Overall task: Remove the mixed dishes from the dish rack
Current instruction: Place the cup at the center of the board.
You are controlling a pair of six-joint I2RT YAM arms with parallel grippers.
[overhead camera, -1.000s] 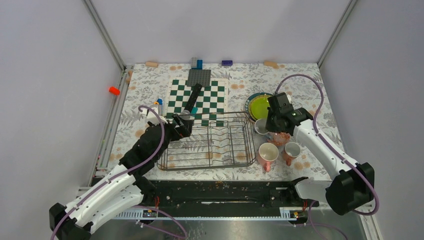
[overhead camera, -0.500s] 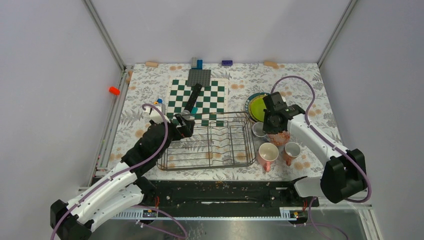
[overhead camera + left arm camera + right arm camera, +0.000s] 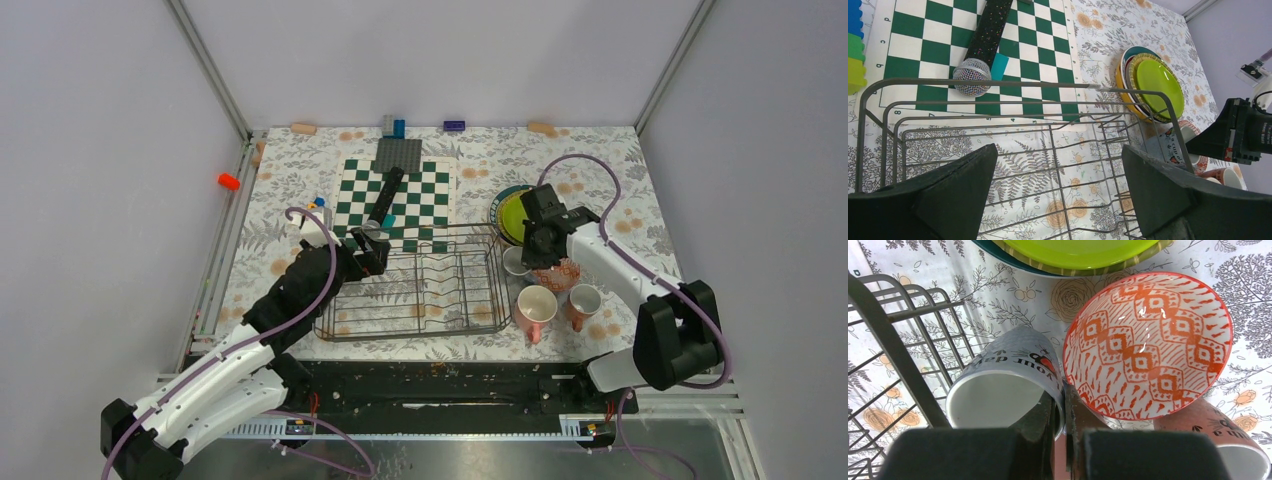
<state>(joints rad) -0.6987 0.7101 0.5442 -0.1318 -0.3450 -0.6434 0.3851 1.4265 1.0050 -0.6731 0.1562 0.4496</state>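
The dark wire dish rack point(image 3: 415, 334) holds no dishes. To its right lies a plate stack point(image 3: 518, 212) with the lime-green plate on top. The small grey cup point(image 3: 516, 261), the red patterned bowl point(image 3: 562, 273), the large pink mug point(image 3: 536, 308) and the salmon mug point(image 3: 583, 302) sit close together there. My right gripper point(image 3: 1064, 405) is shut on the grey cup's point(image 3: 1003, 385) rim, one finger inside it, next to the bowl point(image 3: 1148, 345). My left gripper point(image 3: 1058, 200) is open and empty above the rack's point(image 3: 998, 104) left end.
A green-and-white checkered board point(image 3: 395, 190) with a black microphone point(image 3: 385, 198) lies behind the rack. Small toy blocks point(image 3: 392, 126) sit along the back edge and at the left. An orange piece point(image 3: 229, 181) is on the left rail.
My right gripper has moved down a little near the rack's right end, with the grey cup at its tips. My left arm has barely moved.
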